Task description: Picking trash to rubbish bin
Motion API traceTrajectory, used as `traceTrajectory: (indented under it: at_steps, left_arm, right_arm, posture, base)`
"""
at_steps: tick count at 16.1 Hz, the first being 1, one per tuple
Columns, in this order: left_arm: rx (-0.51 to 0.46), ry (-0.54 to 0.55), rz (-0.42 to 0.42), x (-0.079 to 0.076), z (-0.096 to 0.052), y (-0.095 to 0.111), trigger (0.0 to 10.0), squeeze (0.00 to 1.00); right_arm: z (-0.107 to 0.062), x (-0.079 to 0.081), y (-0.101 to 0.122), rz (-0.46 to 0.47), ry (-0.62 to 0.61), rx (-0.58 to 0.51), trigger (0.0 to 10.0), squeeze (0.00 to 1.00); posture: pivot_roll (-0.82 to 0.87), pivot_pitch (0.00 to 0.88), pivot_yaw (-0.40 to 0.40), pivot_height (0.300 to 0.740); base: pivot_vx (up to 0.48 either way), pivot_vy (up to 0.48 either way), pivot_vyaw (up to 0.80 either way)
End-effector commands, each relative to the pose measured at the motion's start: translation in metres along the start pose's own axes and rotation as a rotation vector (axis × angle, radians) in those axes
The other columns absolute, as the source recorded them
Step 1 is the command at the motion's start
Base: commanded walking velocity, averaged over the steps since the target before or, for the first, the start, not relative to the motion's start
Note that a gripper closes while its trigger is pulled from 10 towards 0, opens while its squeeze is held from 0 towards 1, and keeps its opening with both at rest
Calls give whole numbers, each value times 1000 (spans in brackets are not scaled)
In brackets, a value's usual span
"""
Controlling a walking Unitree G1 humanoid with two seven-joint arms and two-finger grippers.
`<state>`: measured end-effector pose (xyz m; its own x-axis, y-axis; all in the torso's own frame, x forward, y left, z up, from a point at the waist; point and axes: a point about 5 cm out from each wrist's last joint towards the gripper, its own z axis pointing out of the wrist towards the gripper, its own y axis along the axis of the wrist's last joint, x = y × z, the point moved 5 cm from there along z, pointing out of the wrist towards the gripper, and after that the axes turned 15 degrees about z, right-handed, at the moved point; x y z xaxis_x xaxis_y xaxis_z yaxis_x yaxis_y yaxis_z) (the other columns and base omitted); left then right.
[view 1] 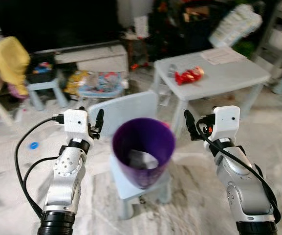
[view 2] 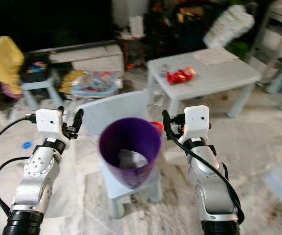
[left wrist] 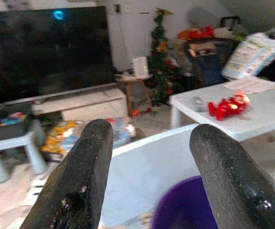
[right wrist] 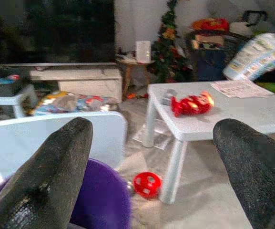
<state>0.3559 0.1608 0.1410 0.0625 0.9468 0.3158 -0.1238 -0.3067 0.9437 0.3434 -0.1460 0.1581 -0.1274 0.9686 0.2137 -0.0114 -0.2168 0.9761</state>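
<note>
A purple rubbish bin [view 1: 166, 142] stands on the seat of a small pale-blue chair [view 1: 126, 105] right in front of me. Crumpled white trash [view 1: 143, 159] lies at its bottom. My left gripper [view 1: 97, 122] is raised just left of the bin's rim, open and holding nothing. My right gripper [view 1: 189, 125] is level with it on the bin's right side, also open and holding nothing. In the right wrist view the fingers [right wrist: 56, 171] spread wide above the purple rim. A red crinkled item [view 1: 188, 75] lies on the grey table [view 1: 228, 73] behind.
A red ball [right wrist: 147, 184] sits on the floor by the table leg. A blue cap [view 1: 33, 145] lies on the floor at left. Toys and packets clutter the floor near the TV stand [view 1: 101, 56]. A small stool [view 1: 45, 88] and a yellow bundle [view 1: 9, 56] stand far left.
</note>
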Motion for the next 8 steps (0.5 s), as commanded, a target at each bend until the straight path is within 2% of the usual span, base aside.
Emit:
traceTrajectory:
  at_steps: [1,5,8]
  left_arm:
    - [-7,-11,2,-4,2,2,10000,0]
    - [-6,-6,-2,-3,2,1,10000,0]
    - [-5,-2,-8,-3,2,1,10000,0]
  right_arm:
    - [1,-3,9,-10,-7,-30,10000,0]
    - [1,-2,9,-10,-1,-35,10000,0]
    - [1,-2,8,-9,0,-30,10000,0]
  posture:
    - [-131,0,29,740]
    - [-131,0,26,740]
    - [-129,0,25,740]
  base:
    - [0,0,-769]
    - [0,0,0]
    - [0,0,-800]
